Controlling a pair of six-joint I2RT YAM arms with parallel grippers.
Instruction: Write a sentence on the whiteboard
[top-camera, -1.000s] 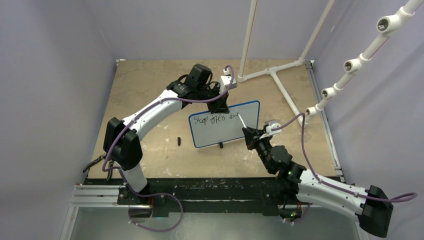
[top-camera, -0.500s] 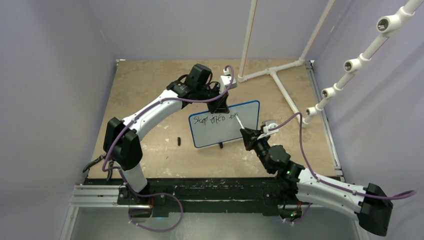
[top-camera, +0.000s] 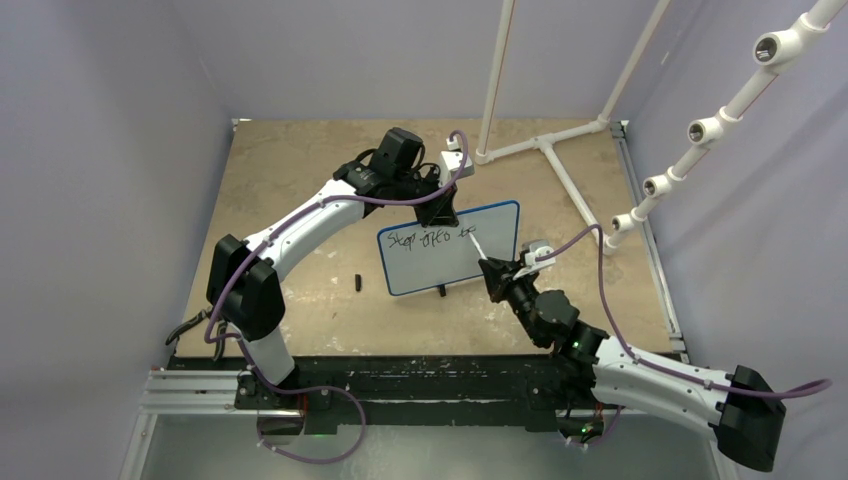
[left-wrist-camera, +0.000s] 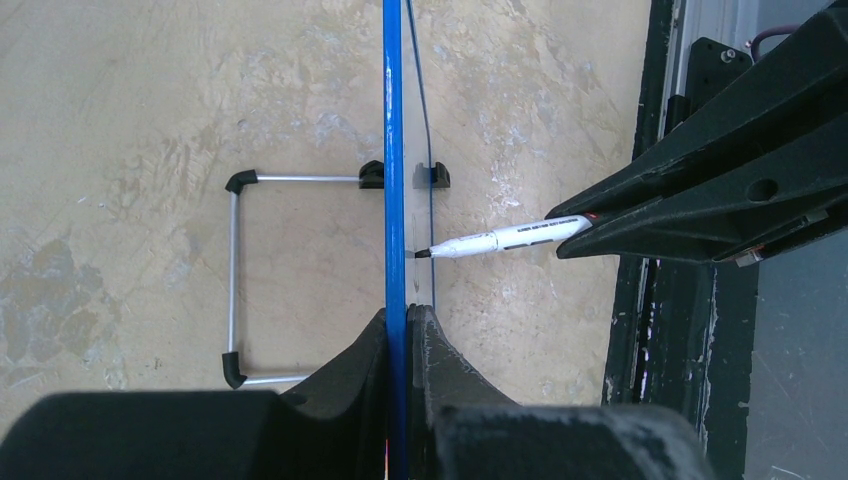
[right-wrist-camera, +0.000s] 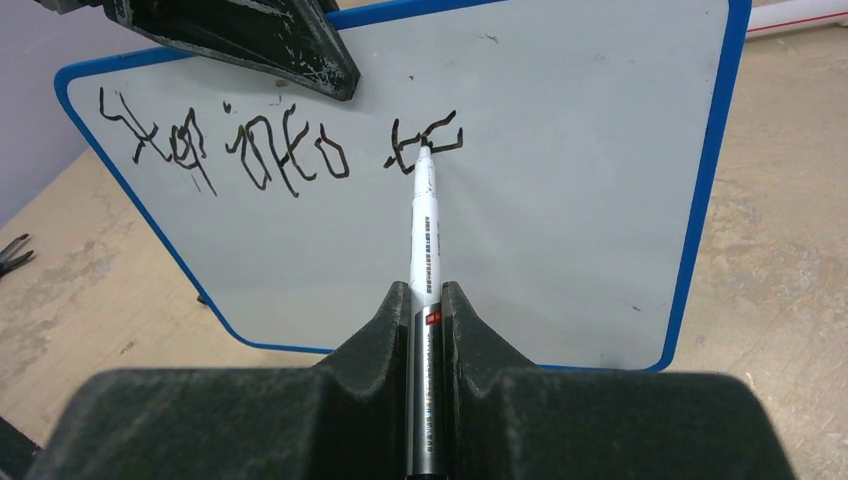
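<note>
whiteboard (top-camera: 450, 262) upright near middle of bench (top-camera: 300, 180), top edge clamped in left tool (left-wrist-camera: 405, 330) | sentence (right-wrist-camera: 280, 150): two words plus a started third | marker (right-wrist-camera: 424, 230) clamped in right tool (right-wrist-camera: 426, 305), tip on third word, shifted slightly left since a second ago | writing unfinished, likely mid-letter

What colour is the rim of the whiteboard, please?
Blue; the rim of the whiteboard shows best in the right wrist view.

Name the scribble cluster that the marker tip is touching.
The rightmost cluster on the whiteboard: the marker tip meets it; the other two lie further left.
</note>
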